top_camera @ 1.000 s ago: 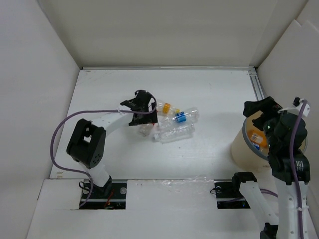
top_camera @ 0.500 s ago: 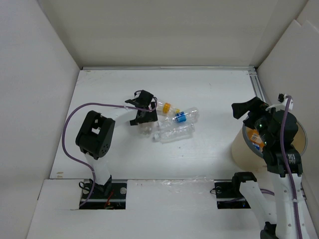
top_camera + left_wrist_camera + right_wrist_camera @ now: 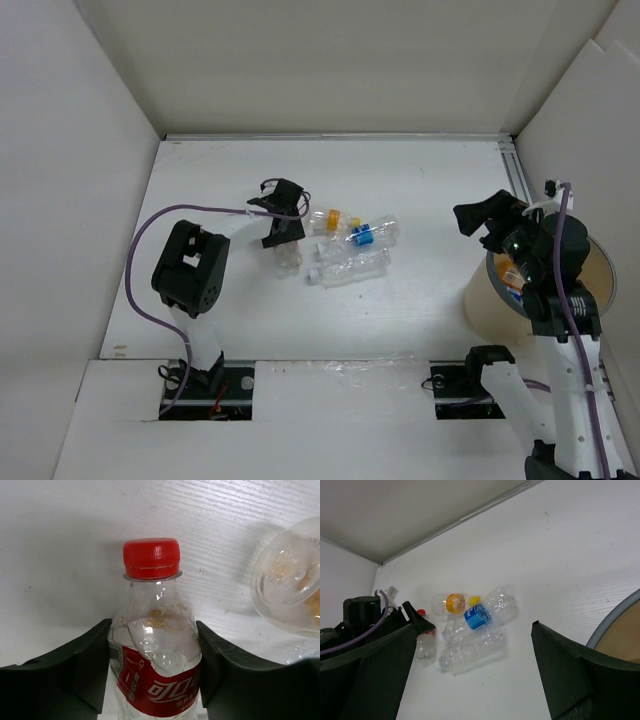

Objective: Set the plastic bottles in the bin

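At mid-table, on the left of the bottle cluster, the left gripper (image 3: 286, 240) clamps the red-label bottle (image 3: 155, 650), with a finger against each flank just below the shoulder. That placement probably gives the pads a broad, even surface well away from the tapering neck. The bottle lies on the table, well apart from the bin (image 3: 480, 300) at the right edge. The orange bottle (image 3: 513, 275) sits inside the bin. The right gripper (image 3: 480, 220) hangs beside the bin rim, spread wide and holding nothing. Three clear bottles remain beside the grasp.
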`<state>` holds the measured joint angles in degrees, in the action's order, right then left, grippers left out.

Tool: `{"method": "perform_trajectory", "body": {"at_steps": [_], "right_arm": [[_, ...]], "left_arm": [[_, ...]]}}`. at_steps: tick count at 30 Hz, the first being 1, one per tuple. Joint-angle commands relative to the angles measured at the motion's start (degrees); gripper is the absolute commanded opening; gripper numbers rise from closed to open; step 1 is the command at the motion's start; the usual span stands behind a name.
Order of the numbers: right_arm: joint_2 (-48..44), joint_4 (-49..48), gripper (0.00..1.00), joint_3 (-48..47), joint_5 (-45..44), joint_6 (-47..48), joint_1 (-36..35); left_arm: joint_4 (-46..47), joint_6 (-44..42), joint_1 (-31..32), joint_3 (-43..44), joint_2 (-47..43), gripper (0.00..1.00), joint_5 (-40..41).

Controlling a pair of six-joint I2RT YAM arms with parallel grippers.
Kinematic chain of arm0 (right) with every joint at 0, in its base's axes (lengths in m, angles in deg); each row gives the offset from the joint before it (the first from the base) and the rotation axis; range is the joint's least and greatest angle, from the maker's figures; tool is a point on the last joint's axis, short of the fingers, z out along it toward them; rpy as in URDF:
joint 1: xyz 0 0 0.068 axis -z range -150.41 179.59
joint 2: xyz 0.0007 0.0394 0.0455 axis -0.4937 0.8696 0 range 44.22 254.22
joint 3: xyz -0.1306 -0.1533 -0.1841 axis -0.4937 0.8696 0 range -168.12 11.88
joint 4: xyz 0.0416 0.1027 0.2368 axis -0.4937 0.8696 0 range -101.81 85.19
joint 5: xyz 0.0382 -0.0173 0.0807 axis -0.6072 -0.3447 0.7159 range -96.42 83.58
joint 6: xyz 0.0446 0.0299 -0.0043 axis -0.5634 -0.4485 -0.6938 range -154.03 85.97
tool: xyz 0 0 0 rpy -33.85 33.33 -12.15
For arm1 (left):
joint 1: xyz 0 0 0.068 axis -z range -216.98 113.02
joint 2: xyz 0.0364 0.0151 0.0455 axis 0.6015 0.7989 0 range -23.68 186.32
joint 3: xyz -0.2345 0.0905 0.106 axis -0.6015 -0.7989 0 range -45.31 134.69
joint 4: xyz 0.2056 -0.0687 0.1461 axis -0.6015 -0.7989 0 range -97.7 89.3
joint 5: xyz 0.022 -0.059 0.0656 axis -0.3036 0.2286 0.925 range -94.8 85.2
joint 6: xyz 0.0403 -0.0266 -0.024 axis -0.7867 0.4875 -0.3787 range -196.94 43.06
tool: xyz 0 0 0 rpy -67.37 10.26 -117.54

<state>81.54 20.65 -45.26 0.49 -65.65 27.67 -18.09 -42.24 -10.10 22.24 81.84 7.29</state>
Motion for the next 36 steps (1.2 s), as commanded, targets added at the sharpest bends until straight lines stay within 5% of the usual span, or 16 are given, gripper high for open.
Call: {"method": "perform_trajectory", "body": {"at_steps": [1,3,5,8,12,19,26,36], "right_arm": [[-0.06,-3.90,1.00,-0.07,1.17,0.85,-1.33],[0.55,-6.18,1.00,0.45,3.96,0.85,-1.95],[1.43,-8.99,1.00,1.41,11.92,2.69,-3.61],[4.24,-15.84,1.00,2.91,21.52,3.23,-6.25],[9.95,-23.05,1.00,1.25,23.58,3.23,-17.55],[27.08,-30.70,1.00,-9.47,14.35,4.99,-34.19],[38.96,-45.72,1.00,-17.12,19.25,4.56,-39.04],[44.33,-60.84,1.00,-20.20,28.49,-1.34,-41.59]], "left_arm": [[-0.37,1.33,-0.33,1.71,0.48,0.45,0.65],[-0.98,1.34,-0.33,1.71,0.48,0.12,1.26],[-3.17,2.74,-0.33,1.71,-1.26,0.00,4.33],[-5.11,4.15,-0.33,3.28,-6.18,0.00,7.66],[-5.82,3.81,-0.33,5.92,-16.20,0.00,8.47],[5.15,-2.71,-0.33,10.15,-33.95,0.00,-10.40],[13.25,-2.71,0.20,13.92,-40.30,0.00,-29.57],[17.30,-3.23,0.20,13.49,-41.44,0.00,-34.42]]}}
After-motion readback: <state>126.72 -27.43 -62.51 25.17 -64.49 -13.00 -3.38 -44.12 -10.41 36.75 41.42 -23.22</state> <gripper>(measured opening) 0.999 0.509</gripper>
